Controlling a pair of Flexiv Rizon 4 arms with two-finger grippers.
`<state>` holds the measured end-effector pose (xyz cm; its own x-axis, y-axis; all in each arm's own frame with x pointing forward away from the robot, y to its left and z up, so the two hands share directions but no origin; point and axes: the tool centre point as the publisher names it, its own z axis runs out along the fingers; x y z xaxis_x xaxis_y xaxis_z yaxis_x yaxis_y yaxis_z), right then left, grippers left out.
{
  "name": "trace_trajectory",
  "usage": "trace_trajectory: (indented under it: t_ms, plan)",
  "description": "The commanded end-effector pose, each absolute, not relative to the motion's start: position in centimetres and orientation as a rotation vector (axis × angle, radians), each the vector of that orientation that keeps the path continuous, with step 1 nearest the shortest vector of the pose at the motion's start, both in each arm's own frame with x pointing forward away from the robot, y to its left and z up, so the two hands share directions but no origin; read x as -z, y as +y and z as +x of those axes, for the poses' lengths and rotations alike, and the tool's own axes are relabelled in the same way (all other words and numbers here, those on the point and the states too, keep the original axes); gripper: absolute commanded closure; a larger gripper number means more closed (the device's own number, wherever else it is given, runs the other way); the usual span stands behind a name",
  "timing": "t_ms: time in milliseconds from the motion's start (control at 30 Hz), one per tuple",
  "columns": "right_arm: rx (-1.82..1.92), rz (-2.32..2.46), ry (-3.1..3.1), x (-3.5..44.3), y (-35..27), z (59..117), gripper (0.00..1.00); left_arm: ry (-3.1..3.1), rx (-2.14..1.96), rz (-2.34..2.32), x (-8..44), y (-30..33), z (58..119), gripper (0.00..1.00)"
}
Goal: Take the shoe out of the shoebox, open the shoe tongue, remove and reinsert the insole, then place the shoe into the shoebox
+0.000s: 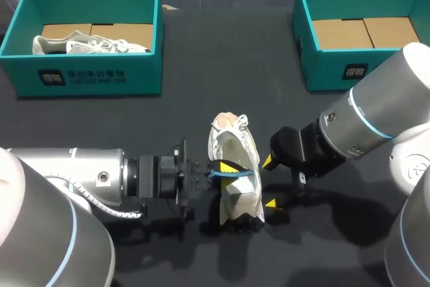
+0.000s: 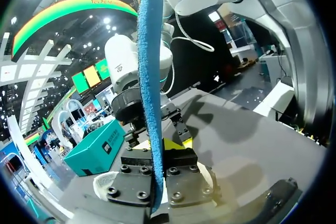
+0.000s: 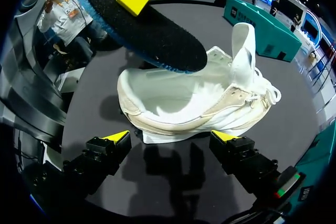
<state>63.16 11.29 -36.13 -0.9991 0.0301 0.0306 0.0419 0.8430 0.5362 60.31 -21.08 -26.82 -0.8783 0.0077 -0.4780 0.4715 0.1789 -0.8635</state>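
Since the shoe (image 1: 235, 146) lies on the table (image 1: 201, 99), tongue (image 3: 244, 45) raised, and the left end effector (image 1: 227, 169) clamps the insole (image 3: 147, 30) above it, right end effector (image 1: 270, 181) spread apart alongside, reinsertion and boxing seemingly remain.

insole (image 2: 149, 77): edge-on in left wrist view, blocks part of left gripper (image 2: 157, 148) and a thin strip of shoe (image 2: 101, 183)
right shoebox (image 1: 349, 65): cut by head view's edge
second shoe (image 1: 87, 45): lower side behind left shoebox (image 1: 87, 75) wall
right arm (image 1: 390, 112): cut off at head view's corner
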Motion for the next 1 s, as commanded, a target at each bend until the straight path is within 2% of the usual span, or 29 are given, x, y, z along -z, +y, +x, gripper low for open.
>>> trace_trajectory:
  t_ms: [33, 467, 1000]
  plan:
    - [0.874, -0.059, -2.997, 36.2, 11.3, 63.0, 0.00, 2.112, 1.753, 0.457, 27.0, -22.0, 61.0, 1.00]
    - [0.874, -0.059, -2.997, 36.2, 11.3, 63.0, 0.00, 2.083, 1.803, 0.480, 24.8, -22.3, 59.5, 1.00]
    - [0.874, -0.059, -2.997, 36.2, 11.3, 63.0, 0.00, 2.072, 1.823, 0.461, 26.3, -24.1, 59.7, 1.00]
